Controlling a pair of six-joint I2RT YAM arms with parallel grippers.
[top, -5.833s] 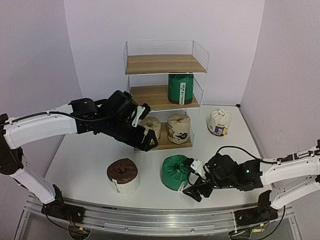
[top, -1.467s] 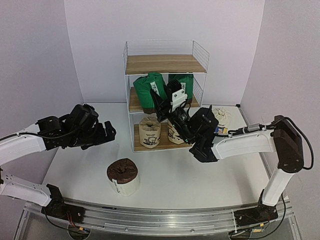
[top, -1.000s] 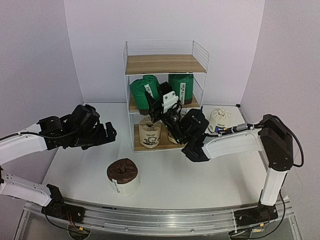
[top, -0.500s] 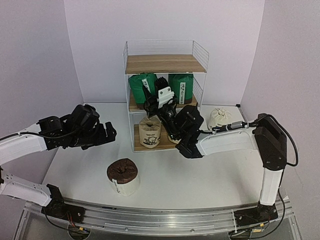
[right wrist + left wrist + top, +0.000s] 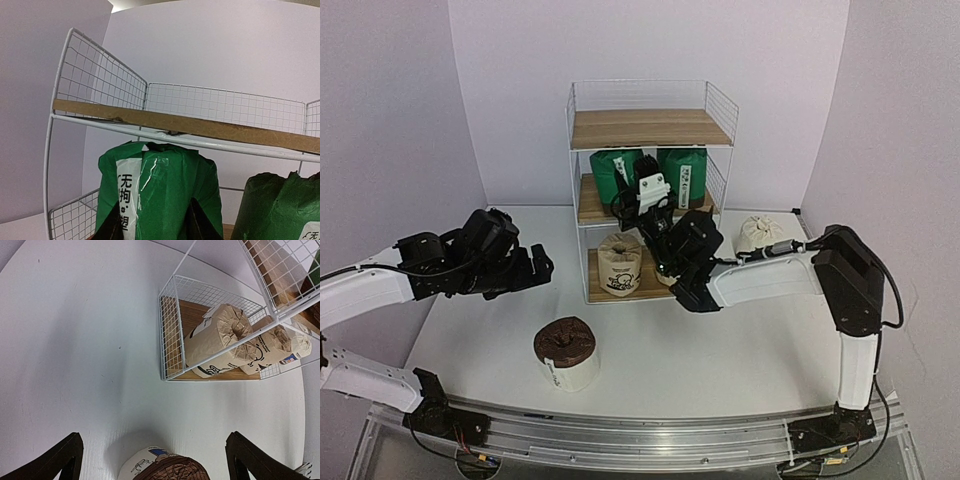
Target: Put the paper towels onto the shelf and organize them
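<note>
The shelf (image 5: 650, 128) stands at the back centre. On its middle board are two green paper towels. My right gripper (image 5: 645, 196) is shut on the left green roll (image 5: 612, 166), which stands upright beside the right green roll (image 5: 682, 172). In the right wrist view this held green roll (image 5: 165, 190) fills the space between my dark fingers (image 5: 111, 226), under the top board (image 5: 200, 128). Two beige rolls (image 5: 220, 339) lie on the bottom board. My left gripper (image 5: 534, 268) hangs open above the table, with the brown-topped roll (image 5: 167, 470) below it, between its fingers.
A white roll with a blue-yellow label (image 5: 758, 236) stands on the table right of the shelf. The brown-topped roll (image 5: 566, 352) sits at the front left. My right arm (image 5: 770, 280) stretches across in front of the shelf's bottom tier, hiding part of one beige roll.
My right gripper has carried the green roll from the table up onto the middle tier, and it now stands upright next to the other green roll. The left arm has moved left, away from the shelf.
</note>
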